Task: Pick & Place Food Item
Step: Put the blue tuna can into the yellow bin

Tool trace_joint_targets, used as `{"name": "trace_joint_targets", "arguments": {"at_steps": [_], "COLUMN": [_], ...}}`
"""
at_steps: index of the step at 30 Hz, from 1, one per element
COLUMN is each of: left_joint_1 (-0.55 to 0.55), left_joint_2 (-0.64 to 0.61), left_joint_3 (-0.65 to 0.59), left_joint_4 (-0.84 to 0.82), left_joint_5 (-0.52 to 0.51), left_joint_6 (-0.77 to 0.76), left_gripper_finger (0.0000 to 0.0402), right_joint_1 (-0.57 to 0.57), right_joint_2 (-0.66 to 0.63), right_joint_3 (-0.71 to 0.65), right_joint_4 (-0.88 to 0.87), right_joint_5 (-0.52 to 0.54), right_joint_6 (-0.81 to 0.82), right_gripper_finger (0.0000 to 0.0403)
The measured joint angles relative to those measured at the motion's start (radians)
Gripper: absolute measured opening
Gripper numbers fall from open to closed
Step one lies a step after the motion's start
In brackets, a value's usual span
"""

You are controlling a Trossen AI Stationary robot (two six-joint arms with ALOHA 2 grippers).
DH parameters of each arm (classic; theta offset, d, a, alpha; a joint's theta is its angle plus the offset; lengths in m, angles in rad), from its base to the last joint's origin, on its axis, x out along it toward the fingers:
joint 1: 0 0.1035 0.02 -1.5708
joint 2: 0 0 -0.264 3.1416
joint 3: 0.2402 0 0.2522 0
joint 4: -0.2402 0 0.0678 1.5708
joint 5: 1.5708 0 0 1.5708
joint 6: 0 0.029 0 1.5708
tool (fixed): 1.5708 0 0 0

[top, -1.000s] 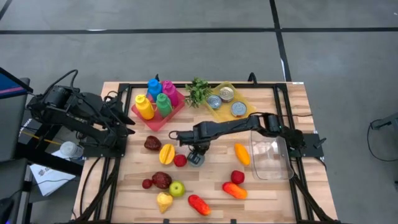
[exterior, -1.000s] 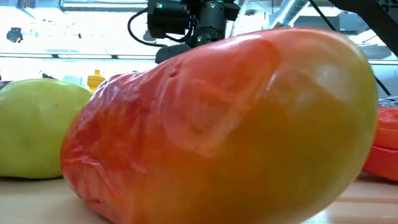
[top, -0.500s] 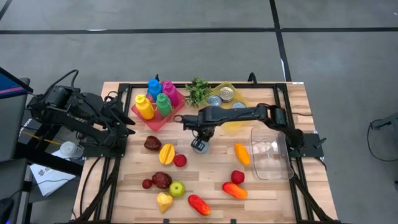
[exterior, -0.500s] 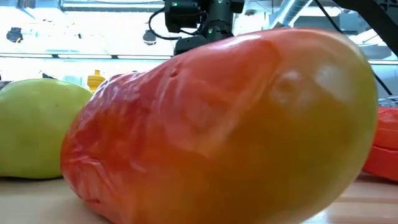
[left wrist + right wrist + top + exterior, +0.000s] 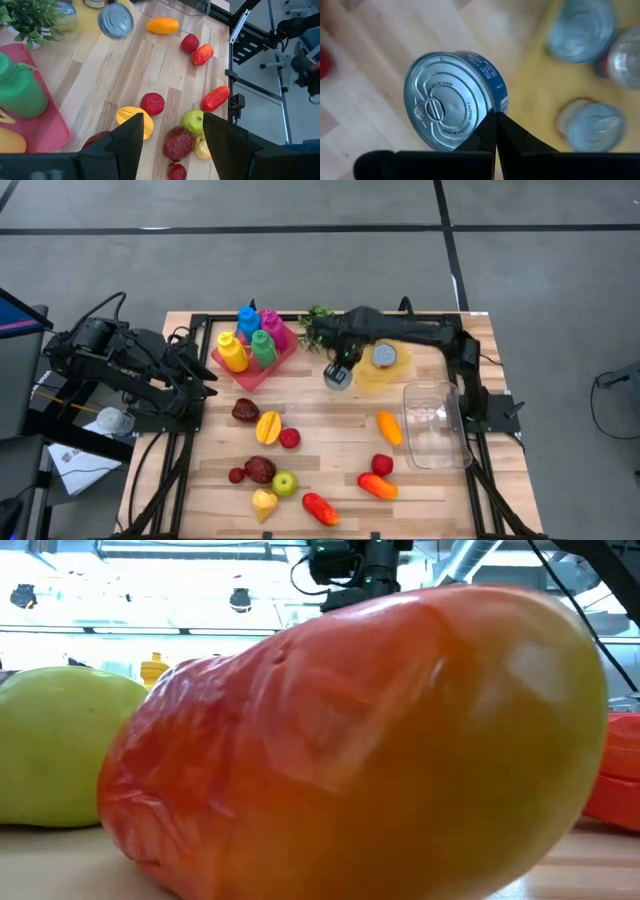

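**Right end effector carries a can near the yellow tray**

The right end effector hangs above the table toward its far edge, its two dark fingers pressed together on the rim of a flat silver can with a pull-tab lid and a blue label. The can is off the wood, just beside the yellow tray, on the side toward the table's middle. In the right wrist view the tray lies beyond the held can, with more cans resting in it.

The left end effector waits at the table's left edge, its fingers apart and holding nothing.

A small green plant stands at the far edge next to the tray, and a red rack of coloured bottles sits further left along that edge. A clear plastic container lies at the right edge. Loose fruit and vegetables are spread over the near half: an orange piece beside the container, a green apple, and a red-orange mango filling the low view.
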Motion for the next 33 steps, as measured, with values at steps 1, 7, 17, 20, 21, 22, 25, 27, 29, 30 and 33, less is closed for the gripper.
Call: {"name": "trace_joint_targets", "arguments": {"at_steps": [1, 7, 17, 20, 21, 22, 25, 27, 29, 30, 33], "left_joint_1": [0.000, 0.000, 0.000, 0.000, 0.000, 0.000, 0.000, 0.000, 0.000, 0.000, 0.000], "left_joint_2": [0.000, 0.000, 0.000, 0.000, 0.000, 0.000, 0.000, 0.000, 0.000, 0.000, 0.000], "left_joint_3": [0.000, 0.000, 0.000, 0.000, 0.000, 0.000, 0.000, 0.000, 0.000, 0.000, 0.000], "left_joint_4": [0.000, 0.000, 0.000, 0.000, 0.000, 0.001, 0.002, 0.008, 0.012, 0.012, 0.012], "left_joint_5": [0.000, 0.000, -0.012, -0.017, -0.023, -0.028, -0.054, -0.076, -0.089, -0.090, -0.093], "left_joint_6": [0.000, 0.000, -0.001, -0.003, -0.004, -0.004, -0.004, -0.005, -0.005, -0.005, -0.005], "left_gripper_finger": [0.0195, 0.0195, 0.0195, 0.0195, 0.0195, 0.0195, 0.0195, 0.0195, 0.0195, 0.0195, 0.0195], "right_joint_1": [-0.022, -0.167, -0.305, -0.317, -0.319, -0.320, -0.319, -0.319, -0.319, -0.319, -0.327], "right_joint_2": [-0.011, -0.062, -0.065, -0.070, -0.073, -0.078, -0.095, -0.098, -0.097, -0.097, -0.098], "right_joint_3": [0.000, 0.000, -0.014, -0.089, -0.119, -0.151, -0.238, -0.293, -0.341, -0.361, -0.415], "right_joint_4": [-0.002, -0.039, -0.041, -0.007, -0.004, 0.003, 0.066, 0.119, 0.173, 0.198, 0.267], "right_joint_5": [0.004, 0.026, 0.018, -0.009, -0.012, -0.013, -0.040, -0.065, -0.090, -0.099, -0.111], "right_joint_6": [-0.015, -0.089, -0.172, -0.179, -0.182, -0.185, -0.199, -0.205, -0.208, -0.211, -0.219], "right_gripper_finger": [0.0000, 0.0000, 0.0000, 0.0000, 0.0000, 0.0000, 0.0000, 0.0000, 0.0000, 0.0000, 0.0000]}}
